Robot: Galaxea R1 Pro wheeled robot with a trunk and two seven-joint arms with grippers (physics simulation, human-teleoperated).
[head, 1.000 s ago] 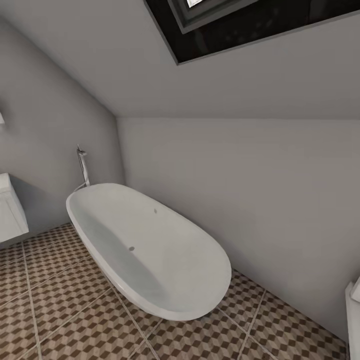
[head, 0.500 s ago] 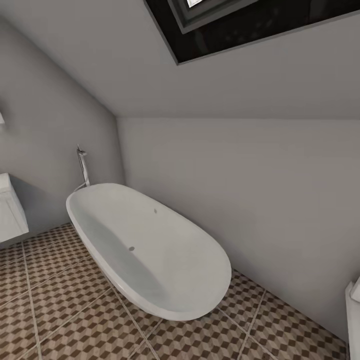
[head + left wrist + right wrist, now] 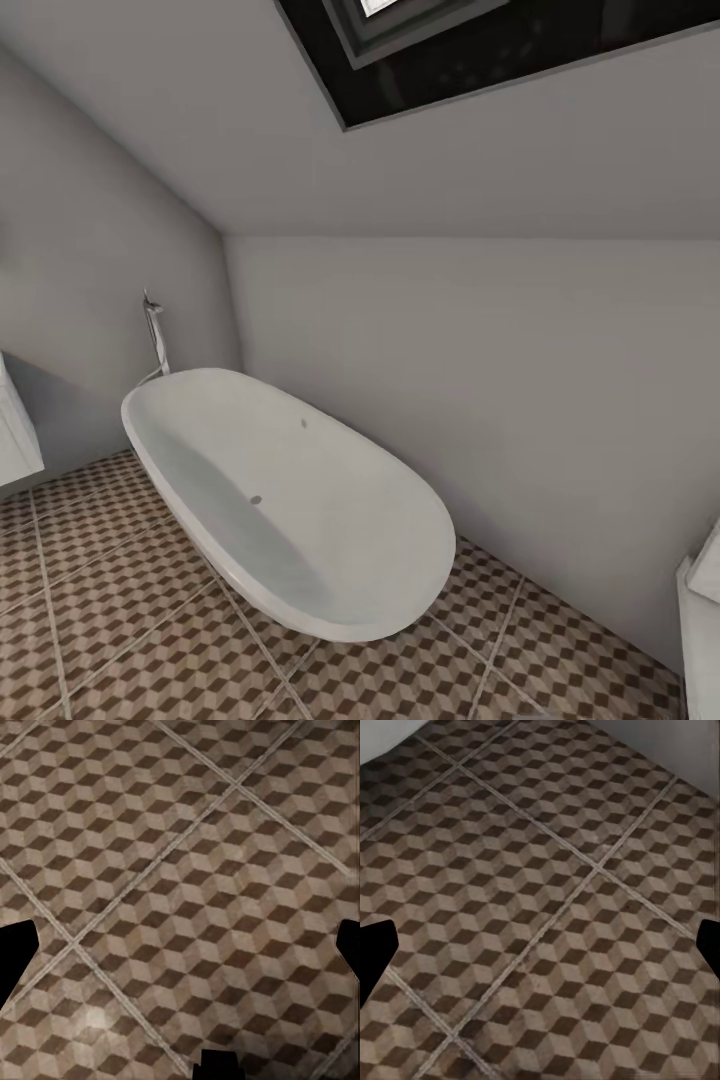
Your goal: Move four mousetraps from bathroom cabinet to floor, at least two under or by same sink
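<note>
head view: a white oval freestanding bathtub [image 3: 290,500] stood on the bathroom floor of large square tiles printed with brown, beige and white cubes [image 3: 130,640], set at an angle in the corner of two plain grey walls [image 3: 480,380]. a slim chrome floor-standing tap [image 3: 155,335] rose just beside the tub's far end. a white boxy unit [image 3: 15,435] entered at the left edge, and another white object [image 3: 700,620] at the lower right edge; i could not tell what either one was. a dark skylight recess [image 3: 500,50] cut the sloping ceiling above.

left wrist view: my left gripper [image 3: 180,945] hung over cube-patterned floor tiles crossed by pale grout lines, its dark fingertips [image 3: 16,949] at opposite edges, spread wide and holding nothing.

right wrist view: my right gripper [image 3: 540,949] likewise stood spread and unloaded above the same tiling, a strip of grey wall at the far corner.
</note>
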